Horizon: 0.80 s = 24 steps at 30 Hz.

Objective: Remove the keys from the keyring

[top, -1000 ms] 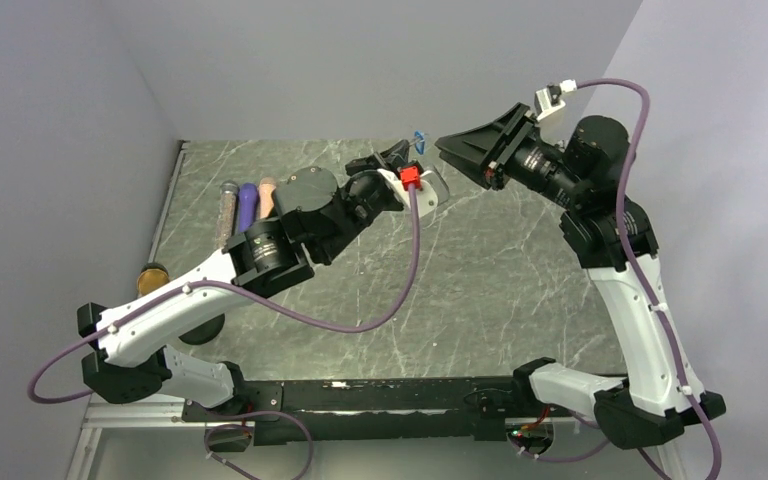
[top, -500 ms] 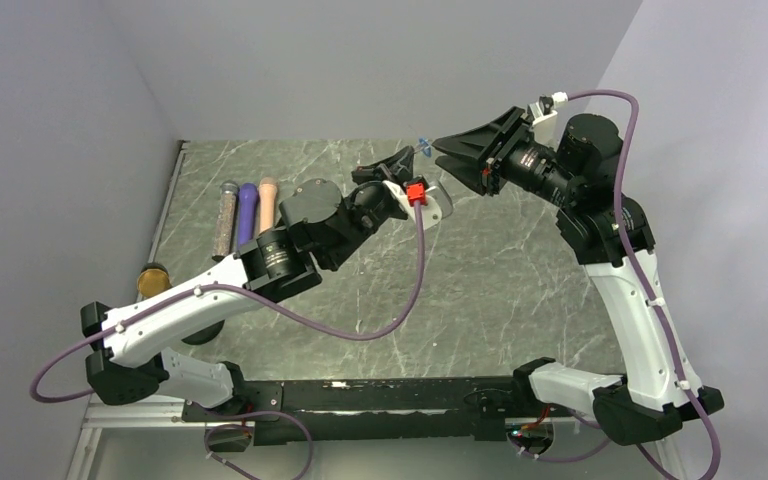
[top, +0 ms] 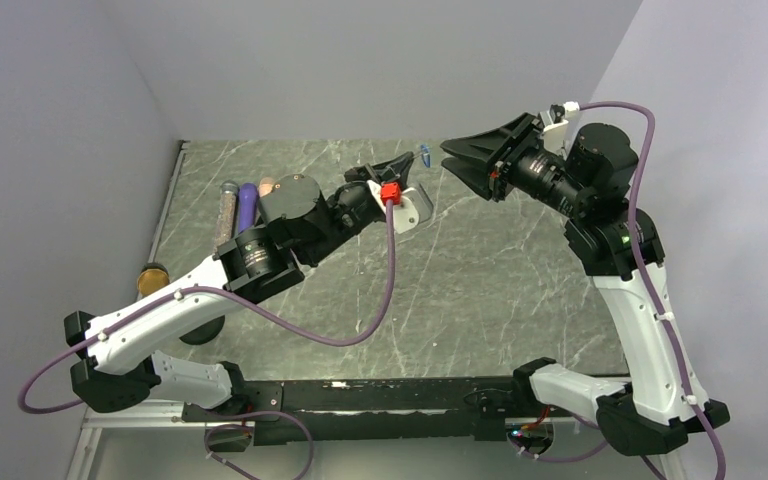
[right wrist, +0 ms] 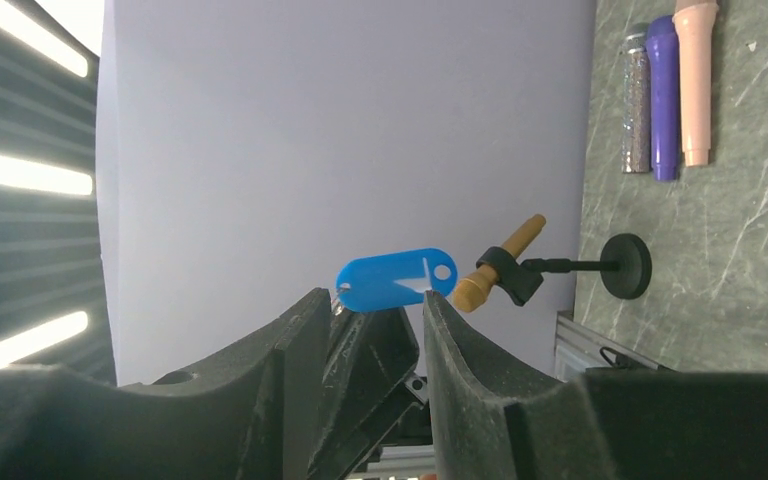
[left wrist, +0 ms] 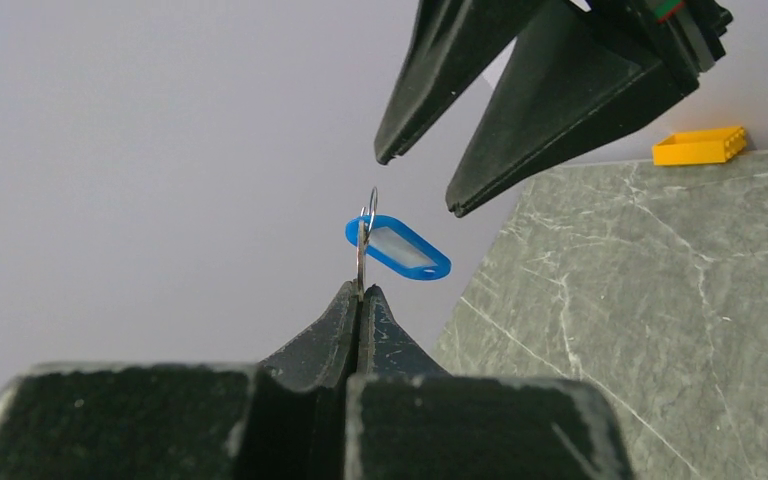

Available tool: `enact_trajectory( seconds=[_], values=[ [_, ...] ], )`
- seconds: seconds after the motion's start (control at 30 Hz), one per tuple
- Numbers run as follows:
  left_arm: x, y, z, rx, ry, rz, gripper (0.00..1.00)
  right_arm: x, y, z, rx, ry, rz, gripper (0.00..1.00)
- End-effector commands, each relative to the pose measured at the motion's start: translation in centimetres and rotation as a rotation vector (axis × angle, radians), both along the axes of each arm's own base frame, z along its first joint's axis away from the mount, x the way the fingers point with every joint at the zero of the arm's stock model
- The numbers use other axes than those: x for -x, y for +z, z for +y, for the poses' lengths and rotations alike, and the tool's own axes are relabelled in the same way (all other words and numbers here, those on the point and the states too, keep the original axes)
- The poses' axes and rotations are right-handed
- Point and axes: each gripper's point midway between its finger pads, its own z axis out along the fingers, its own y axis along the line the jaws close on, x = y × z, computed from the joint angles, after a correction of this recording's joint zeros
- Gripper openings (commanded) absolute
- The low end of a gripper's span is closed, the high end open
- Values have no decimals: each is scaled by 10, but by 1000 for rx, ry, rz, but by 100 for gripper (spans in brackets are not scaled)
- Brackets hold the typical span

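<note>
Keys: the keys [left wrist: 361, 258] stand up out of the left pincer's tips, in the air over the far part of the tabletop [left wrist: 660, 300]. The blue tag [left wrist: 398, 247] juts sideways from the top of the silvery blade.
Keyring: the thin wire keyring [left wrist: 372, 203] rises just above the tag's hole end.
Left pincer: the left pincer [left wrist: 361, 292] has its fingers pressed together, clamped on the silvery blade.
Right pincer: the right pincer [left wrist: 420, 182] has its fingers spread apart and holds nothing. Its tips are near the tag and the keyring, clear of both in the left wrist view.
Right wrist view: the tag sits just beyond the gap between the fingers.
Writing: the tag's pale insert shows no lettering that can be read.
</note>
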Motion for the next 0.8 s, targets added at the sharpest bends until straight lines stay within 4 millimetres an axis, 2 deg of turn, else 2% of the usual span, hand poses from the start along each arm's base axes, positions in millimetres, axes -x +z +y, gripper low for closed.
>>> enact_trajectory(
  seconds=[0.0,0.4,0.63,0.77],
  values=[
    [5,14,-1,23,-37,-11,0,4,24,-1,-49,5,-41,44],
    [-3,4,-4,-48,3,-26,0,6,22,4,-70,28,-3,40],
    [-7,4,-9,-68,17,-41,0,8,20,3,-67,23,2,33],
    [-8,5,-11,-68,25,-40,0,8,21,5,-57,40,2,26]
  ],
)
